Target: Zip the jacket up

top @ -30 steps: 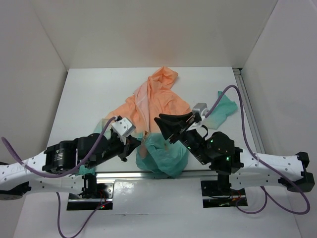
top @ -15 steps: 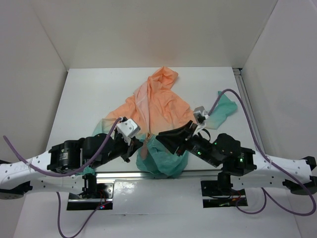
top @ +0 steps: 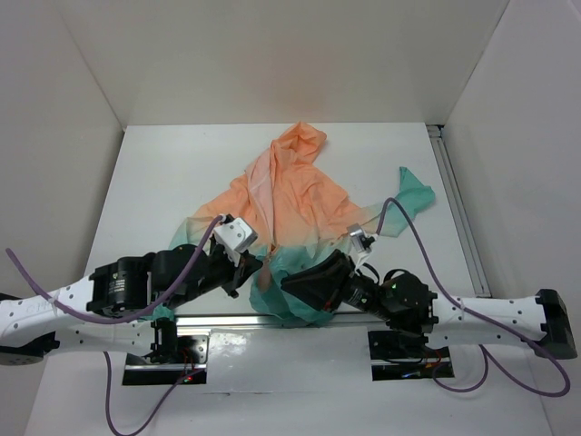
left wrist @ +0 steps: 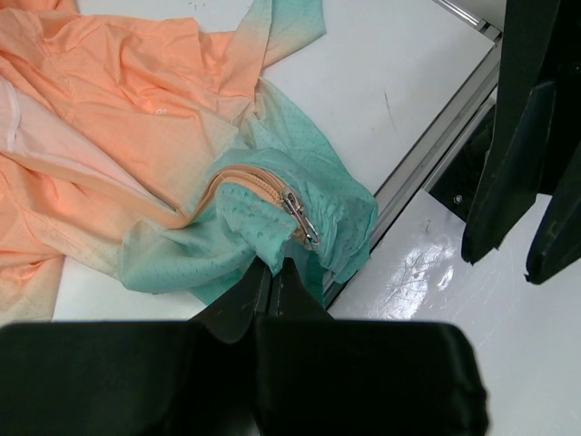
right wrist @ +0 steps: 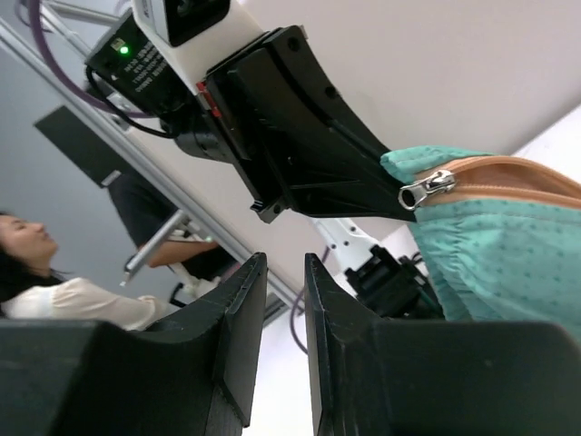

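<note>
Teal dimpled jacket (left wrist: 263,232) hem (metal zipper pull (left wrist: 298,211)) — pinched by left claw (left wrist: 275,269).

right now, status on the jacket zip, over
Left gripper jaws shut on jacket hem. Right gripper open, empty, short of zipper slider. Slider at hem end.

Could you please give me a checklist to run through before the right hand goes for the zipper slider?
1. Left hand clamped on the jacket near the zipper's bottom end: ok.
2. Zipper slider visible to the right wrist camera: ok.
3. Right hand lined up on the slider: not ok; it is empty, jaws slightly apart, with the slider off to one side.
4. Zipper tape lying straight beyond the slider: not ok; it curves through bunched fabric.
5. Both zipper halves seated in the slider: cannot tell.
</note>
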Available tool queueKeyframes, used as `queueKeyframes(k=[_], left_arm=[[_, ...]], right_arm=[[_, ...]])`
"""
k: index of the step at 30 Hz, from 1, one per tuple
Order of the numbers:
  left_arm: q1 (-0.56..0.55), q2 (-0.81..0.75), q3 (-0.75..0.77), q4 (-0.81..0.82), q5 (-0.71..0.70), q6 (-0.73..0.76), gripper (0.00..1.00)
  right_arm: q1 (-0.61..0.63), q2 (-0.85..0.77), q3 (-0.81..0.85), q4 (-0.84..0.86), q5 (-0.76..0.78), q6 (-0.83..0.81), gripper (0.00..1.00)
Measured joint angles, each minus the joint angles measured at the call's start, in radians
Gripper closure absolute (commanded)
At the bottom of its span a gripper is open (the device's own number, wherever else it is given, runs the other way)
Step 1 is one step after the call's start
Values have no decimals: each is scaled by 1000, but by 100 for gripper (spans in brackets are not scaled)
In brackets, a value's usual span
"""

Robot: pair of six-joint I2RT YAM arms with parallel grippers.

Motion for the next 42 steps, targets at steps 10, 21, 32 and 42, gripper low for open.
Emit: queueKeyframes(k=[10,21,32,42], left_arm=[[0,5,0,0,5,0,100],[0,2,0,3,8,0,100],[0,0,-6,9,16,0,100],[0,0,-7,10,19,0,100]], right_arm=[[-12,80,-32,218,0,16,70],[-50,271,-31,246,5,18,97],[-50,279,-31,250,39,-3,98],[-50,280,-19,250,60,-37,99]])
